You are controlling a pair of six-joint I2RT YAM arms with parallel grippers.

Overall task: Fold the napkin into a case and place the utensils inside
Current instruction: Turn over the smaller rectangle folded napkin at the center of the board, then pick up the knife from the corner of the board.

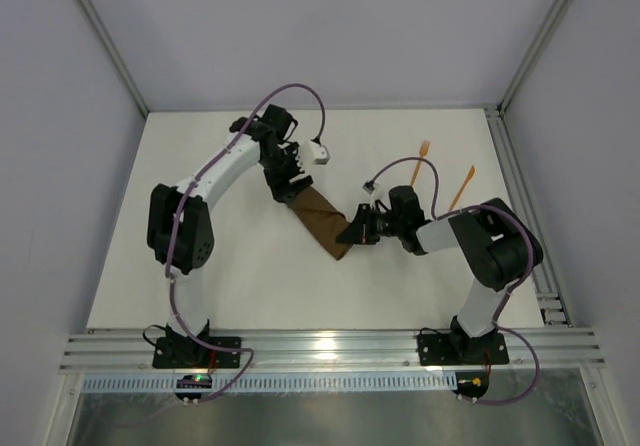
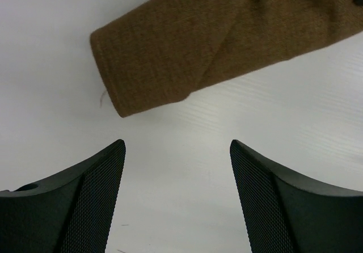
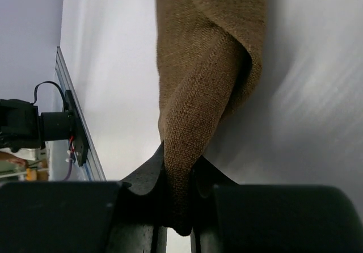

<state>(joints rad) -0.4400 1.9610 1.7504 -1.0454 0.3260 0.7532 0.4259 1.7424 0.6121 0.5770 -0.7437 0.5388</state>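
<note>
Top external view: the left gripper (image 1: 283, 188) hangs over the far end of the dark brown napkin (image 1: 320, 224), which lies folded into a narrow strip running slantwise across the white table (image 1: 250, 286) from that gripper to the right gripper (image 1: 352, 234). The right gripper sits at the strip's near end, its fingers closed on the cloth. Beyond the right gripper and off to its right lie the orange fork (image 1: 421, 160) and the plain orange piece (image 1: 462, 188), side by side but apart, both well clear of the napkin. Left wrist view: the left gripper (image 2: 177, 199) has its two black mesh-faced fingers (image 2: 85, 202) spread wide with bare table between them. The squared end of the napkin (image 2: 187, 54) lies flat just past the fingertips, touching neither finger, and the strip runs away to the upper right; a layered edge crosses it and a loose thread sticks out at its corner. Right wrist view: the right gripper (image 3: 179, 205) is clamped on a bunched end of the napkin (image 3: 210, 66), the cloth pinched narrow between the jaws and hanging slightly below them. From the grip the strip widens and twists, one fold rolled over the other, and stretches straight away across the table. An aluminium rail (image 3: 74, 122) edges the table to the gripper's left.
</note>
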